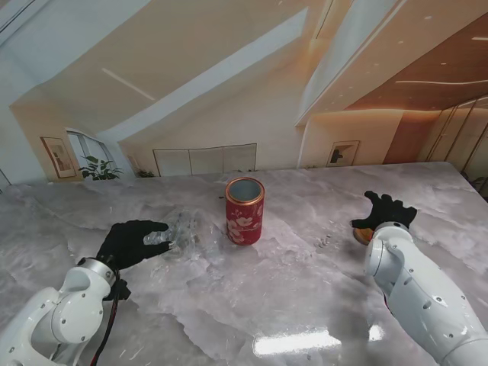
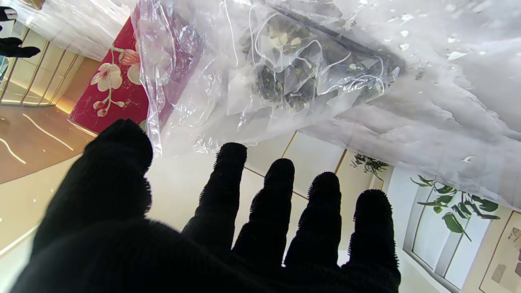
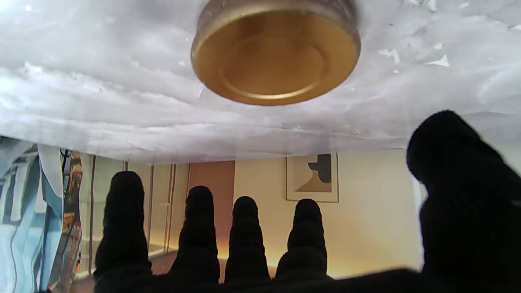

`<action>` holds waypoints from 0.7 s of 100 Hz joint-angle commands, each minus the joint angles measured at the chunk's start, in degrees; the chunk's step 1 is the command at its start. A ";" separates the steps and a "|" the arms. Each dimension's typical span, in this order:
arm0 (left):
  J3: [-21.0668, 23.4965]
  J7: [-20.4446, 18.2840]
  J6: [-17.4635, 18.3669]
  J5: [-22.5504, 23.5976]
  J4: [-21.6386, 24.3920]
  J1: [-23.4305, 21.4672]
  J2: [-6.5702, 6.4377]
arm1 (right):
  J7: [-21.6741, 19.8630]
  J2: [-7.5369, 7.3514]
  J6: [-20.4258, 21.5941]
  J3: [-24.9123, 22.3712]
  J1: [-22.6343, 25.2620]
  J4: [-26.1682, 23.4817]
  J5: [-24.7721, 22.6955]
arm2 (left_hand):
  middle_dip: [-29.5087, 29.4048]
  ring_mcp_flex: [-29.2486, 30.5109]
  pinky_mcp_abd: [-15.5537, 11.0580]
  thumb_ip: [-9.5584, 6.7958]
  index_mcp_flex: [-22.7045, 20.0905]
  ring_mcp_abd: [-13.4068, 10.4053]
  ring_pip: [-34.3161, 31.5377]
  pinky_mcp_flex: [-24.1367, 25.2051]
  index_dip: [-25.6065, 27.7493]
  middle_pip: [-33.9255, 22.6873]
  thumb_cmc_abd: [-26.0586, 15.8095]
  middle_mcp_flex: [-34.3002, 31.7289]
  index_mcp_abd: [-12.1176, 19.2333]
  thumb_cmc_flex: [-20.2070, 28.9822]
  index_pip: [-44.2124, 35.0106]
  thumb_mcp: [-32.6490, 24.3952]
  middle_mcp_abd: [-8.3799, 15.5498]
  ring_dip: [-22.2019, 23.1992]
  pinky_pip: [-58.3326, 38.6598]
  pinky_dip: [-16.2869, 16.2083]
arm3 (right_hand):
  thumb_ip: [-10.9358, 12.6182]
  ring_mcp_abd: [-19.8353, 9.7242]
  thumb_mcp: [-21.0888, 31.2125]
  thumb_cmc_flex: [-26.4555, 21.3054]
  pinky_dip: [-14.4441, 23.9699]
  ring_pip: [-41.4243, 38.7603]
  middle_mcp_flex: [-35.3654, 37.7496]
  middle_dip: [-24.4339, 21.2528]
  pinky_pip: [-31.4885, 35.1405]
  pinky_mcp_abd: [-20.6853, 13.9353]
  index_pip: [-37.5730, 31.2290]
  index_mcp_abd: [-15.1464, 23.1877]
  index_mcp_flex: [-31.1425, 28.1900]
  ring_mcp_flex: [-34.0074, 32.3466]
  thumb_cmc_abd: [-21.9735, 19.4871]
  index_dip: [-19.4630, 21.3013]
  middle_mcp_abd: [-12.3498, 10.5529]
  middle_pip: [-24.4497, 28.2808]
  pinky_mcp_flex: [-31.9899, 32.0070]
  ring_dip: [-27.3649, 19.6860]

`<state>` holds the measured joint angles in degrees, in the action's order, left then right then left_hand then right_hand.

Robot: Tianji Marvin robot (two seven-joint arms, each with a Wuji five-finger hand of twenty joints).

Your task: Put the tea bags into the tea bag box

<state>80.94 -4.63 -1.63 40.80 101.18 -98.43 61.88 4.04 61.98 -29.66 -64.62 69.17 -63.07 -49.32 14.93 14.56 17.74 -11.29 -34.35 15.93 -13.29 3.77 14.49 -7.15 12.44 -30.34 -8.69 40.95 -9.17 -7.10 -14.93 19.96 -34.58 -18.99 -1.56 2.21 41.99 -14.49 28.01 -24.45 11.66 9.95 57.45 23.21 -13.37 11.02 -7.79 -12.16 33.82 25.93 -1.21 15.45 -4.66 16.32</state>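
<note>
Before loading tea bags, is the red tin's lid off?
Off: the red tin stands upright, mouth open; a gold lid lies by the right hand.

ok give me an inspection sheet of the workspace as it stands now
surface: pale marble table top, glossy, with ceiling reflections
job's things: red floral tea tin, upright and open at centre; clear plastic bag of tea bags lying to its left; gold lid flat on the table at right
clutter: nothing seen
grippers: left hand open, fingers spread at the bag; right hand open, over the lid, holding nothing
cables: dark and red leads along the left forearm
surroundings: potted plant and framed pictures on the far wall
</note>
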 commanded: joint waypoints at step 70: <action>-0.97 -1.01 -2.46 1.40 0.43 0.37 0.01 | 0.81 2.44 -0.35 12.71 -10.34 16.46 8.90 | -0.32 -1.88 -0.76 1.06 0.21 0.44 -0.75 0.67 -0.17 0.05 -2.12 1.76 1.77 2.68 -0.02 -0.30 0.80 0.05 -3.11 -1.30 | -0.23 1.28 2.17 1.97 0.92 -5.32 -0.75 2.88 6.37 1.24 -5.98 3.42 2.30 -5.88 3.97 4.39 -0.56 6.61 -10.05 3.21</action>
<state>80.12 -4.98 -4.02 42.16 101.32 -97.83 61.71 5.58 64.05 -29.78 -52.35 58.89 -47.10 -40.63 14.93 14.56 17.74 -11.31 -34.35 15.97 -13.89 3.77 14.49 -7.11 11.84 -30.34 -8.03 41.77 -9.17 -7.08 -14.93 19.93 -36.87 -19.58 -1.72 2.15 43.45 -12.48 27.49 -29.55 11.67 11.78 61.96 23.52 -18.57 13.27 -7.79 -16.98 36.19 29.43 -1.28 21.28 -13.72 18.70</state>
